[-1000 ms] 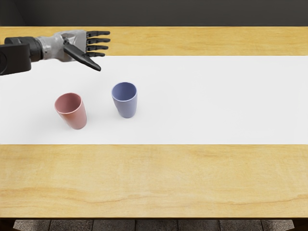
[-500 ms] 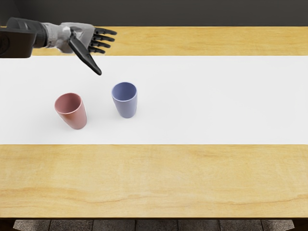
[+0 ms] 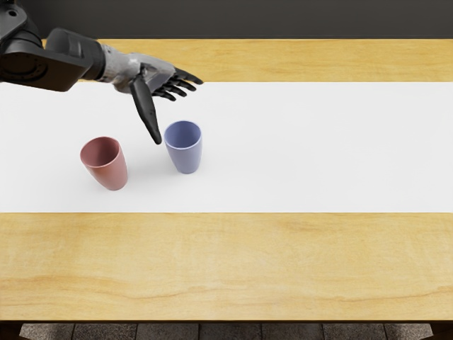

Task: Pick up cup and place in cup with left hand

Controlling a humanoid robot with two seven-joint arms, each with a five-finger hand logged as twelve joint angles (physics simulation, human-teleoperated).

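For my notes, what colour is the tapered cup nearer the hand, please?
The cup is periwinkle blue; head view.

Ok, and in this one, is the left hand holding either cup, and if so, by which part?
Nothing is held: the left hand is open, and the blue cup and pink cup stand ungrasped.

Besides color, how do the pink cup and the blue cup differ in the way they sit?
The pink cup is at the picture's left, while the blue cup is to its right and slightly farther back. The left hand's thumb is beside the blue cup's rim; the pink cup is farther from that hand. Both are open-topped, narrow toward the base and stand upright on the white strip.
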